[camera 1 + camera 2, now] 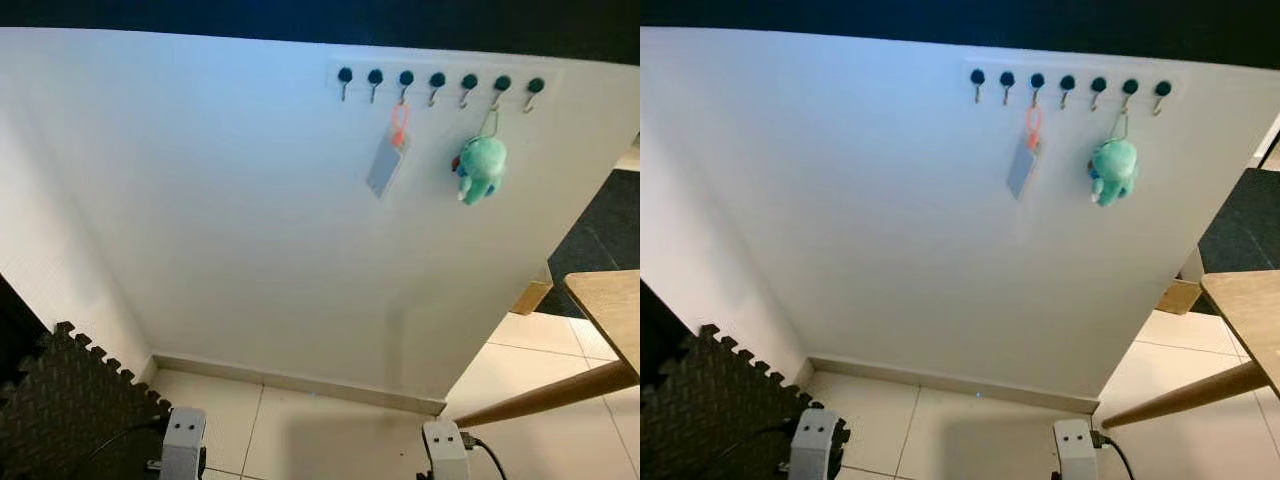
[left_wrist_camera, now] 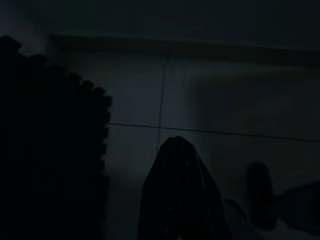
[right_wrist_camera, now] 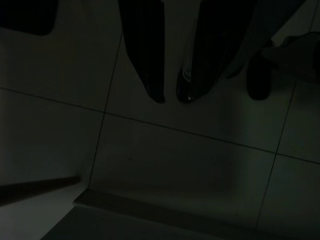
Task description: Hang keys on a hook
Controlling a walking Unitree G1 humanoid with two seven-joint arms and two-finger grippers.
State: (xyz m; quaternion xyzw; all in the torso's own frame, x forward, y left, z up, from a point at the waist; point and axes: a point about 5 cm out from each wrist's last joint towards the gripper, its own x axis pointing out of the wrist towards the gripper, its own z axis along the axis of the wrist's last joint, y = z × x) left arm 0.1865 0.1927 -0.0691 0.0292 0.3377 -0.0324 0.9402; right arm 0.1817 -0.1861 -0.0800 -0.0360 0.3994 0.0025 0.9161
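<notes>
The right gripper (image 3: 172, 97) hangs low over the floor tiles (image 3: 190, 165), fingers slightly apart with a faint glint between them; whether they pinch keys cannot be told. The left gripper (image 2: 177, 150) hangs idle beside the foam mat (image 1: 60, 400), its fingers apparently pressed together. High on the far wall, the hook rail (image 1: 437, 80) carries a card tag (image 1: 386, 163) and a green plush (image 1: 481, 168). Risk: a long upward reach could miss a free hook or knock the hanging items.
</notes>
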